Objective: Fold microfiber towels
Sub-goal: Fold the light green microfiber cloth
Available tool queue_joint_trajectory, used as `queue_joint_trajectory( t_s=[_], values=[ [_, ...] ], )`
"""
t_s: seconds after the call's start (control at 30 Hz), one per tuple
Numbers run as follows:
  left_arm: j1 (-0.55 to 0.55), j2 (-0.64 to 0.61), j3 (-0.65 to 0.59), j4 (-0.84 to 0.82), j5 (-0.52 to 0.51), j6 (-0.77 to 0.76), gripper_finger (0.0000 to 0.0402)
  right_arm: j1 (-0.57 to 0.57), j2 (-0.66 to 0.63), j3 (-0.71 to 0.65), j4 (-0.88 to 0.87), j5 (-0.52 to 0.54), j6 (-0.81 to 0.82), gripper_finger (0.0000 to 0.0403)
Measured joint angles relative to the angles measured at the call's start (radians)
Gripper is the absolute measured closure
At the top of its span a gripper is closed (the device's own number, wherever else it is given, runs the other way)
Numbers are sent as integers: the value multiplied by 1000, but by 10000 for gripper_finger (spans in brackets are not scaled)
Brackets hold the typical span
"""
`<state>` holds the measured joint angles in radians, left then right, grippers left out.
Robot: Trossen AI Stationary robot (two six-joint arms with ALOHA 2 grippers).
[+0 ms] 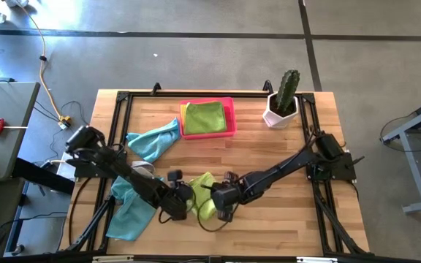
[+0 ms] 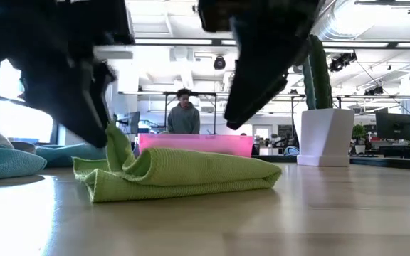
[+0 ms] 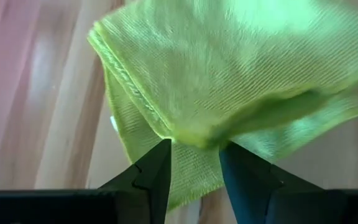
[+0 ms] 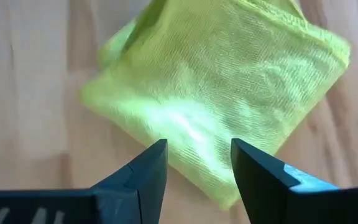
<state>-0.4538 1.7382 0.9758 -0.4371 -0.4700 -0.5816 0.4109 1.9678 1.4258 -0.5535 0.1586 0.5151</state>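
Lying closest, low on the worktop (image 2: 347,213) and directly under both sets of jaws: one lime green towel (image 2: 184,171), already doubled over into a thick, slightly lopsided pad. Holding the left jaws at a raised corner of it, part open and not yet pinching the cloth, with the rest of the pad trailing away ahead of them. Hovering just above the pad's other side with the right jaws, standing part open and gripping nothing, the folded cloth sitting ahead of and beneath their tips. Judging the step in hand as finishing and squaring this fold: probably worth pinching the raised corner and drawing it across until its edge is meeting the edge under the right jaws, keeping the lift low so the layers are not sliding apart, lowering the right jaws to be pressing the pad flat while the left jaws are letting go, and avoiding any tug that could be dragging the whole bundle sideways. Counting outward from the jaws: two teal towels, one (image 1: 154,140) beyond the left jaws, one (image 1: 129,212) behind them, lying short of the worktop's near edge; a second lime green towel (image 1: 206,117) far beyond both jaws, folded inside the single pink tray (image 1: 233,117), possibly hiding a yellow one beneath; one cactus (image 1: 289,89) far beyond the right jaws.
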Motion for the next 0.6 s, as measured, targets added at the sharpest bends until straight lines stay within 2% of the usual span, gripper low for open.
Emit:
queue_joint_trajectory(
  t_s=[0.13, 0.27, 0.4, 0.6],
  values=[
    [-12, -59, 0, 1, -1, -43, 275, 42, 3, 0, 20, 21, -259, 236],
    [-14, -70, 1, -8, -5, -87, 275, 90, 15, 0, 66, 142, -472, 236],
    [-10, -60, 2, -2, -6, -150, 275, 109, 17, 0, 67, 225, -435, 236],
    [60, -65, 1, -16, 120, -276, 274, 106, 17, 0, 7, 160, -384, 236]
  ],
)
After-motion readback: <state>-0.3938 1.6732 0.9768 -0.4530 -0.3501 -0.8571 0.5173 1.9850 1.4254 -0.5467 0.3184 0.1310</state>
